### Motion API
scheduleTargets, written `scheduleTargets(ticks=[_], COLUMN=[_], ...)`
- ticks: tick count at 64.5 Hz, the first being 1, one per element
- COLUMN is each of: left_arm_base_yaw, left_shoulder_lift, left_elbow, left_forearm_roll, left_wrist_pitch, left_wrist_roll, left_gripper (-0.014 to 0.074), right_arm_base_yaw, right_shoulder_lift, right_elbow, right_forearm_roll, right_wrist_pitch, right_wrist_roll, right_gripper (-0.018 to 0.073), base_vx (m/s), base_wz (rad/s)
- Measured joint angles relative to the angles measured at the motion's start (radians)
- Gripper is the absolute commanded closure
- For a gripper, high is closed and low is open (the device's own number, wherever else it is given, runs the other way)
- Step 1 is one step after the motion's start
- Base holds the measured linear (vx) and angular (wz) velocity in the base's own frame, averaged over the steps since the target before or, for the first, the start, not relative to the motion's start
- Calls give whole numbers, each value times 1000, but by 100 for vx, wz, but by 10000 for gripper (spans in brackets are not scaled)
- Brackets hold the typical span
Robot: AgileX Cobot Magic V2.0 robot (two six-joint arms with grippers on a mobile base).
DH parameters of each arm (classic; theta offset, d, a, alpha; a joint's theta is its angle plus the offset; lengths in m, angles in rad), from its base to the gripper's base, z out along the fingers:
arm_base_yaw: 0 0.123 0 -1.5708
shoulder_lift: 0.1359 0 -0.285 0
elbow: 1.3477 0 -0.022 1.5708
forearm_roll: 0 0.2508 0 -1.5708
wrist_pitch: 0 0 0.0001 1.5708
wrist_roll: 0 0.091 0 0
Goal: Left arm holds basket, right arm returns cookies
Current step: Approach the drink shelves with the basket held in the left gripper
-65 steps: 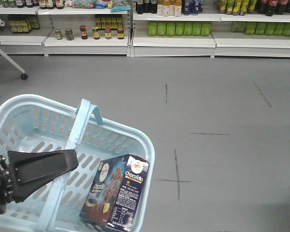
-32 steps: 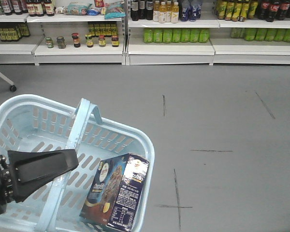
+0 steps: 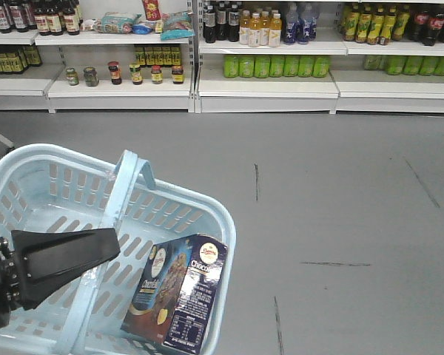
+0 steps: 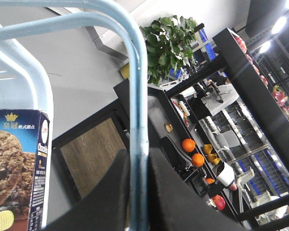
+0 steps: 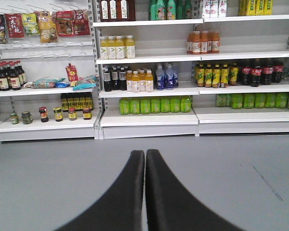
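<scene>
Left gripper point(image 4: 138, 159): both black fingers are pressed on the flat pale blue handle point(image 4: 137, 96) of the pale blue slotted plastic basket point(image 3: 196, 200), so you have the carrying grip; the front view shows the same wedge-shaped finger lying across the handle at the basket's near left. Cookies: the dark navy rectangular cardboard box with the cookie picture point(image 3: 176, 296) is inside the basket, in its near right corner. It stands on one short end with its long axis running up and away from you. Its top end is about level with the rim and appears to rest against the right wall. Right gripper point(image 5: 145, 156): the two black fingers meet tip to tip with nothing between them, so it is empty. Its camera looks over bare grey floor point(image 5: 231, 163) at the white store shelves point(image 5: 149, 115) and shows neither basket nor box. The relation to work from: the box sits on the side of the basket nearer your right arm, but outside that wrist's view, probably below and to its left. Judgement: the return has not started. Expect to spread the fingers, turn the wrist down towards the basket, and approach from above across the box's narrow thickness, well clear of the handle.
</scene>
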Motion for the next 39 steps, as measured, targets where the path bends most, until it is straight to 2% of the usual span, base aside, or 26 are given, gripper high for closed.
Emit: scheduleTargets(ticks=[39], left_arm_base_yaw=[0], left_shoulder_lift=[0], left_elbow=[0], left_forearm_roll=[0], left_wrist_pitch=[0], left_wrist_roll=[0], left_gripper=[603], right_arm_base_yaw=[0], right_shoulder_lift=[0], right_elbow=[0], right_forearm_roll=[0], right_wrist_pitch=[0], right_wrist_roll=[0], right_gripper=[563], base_vx=[33], base_wz=[1])
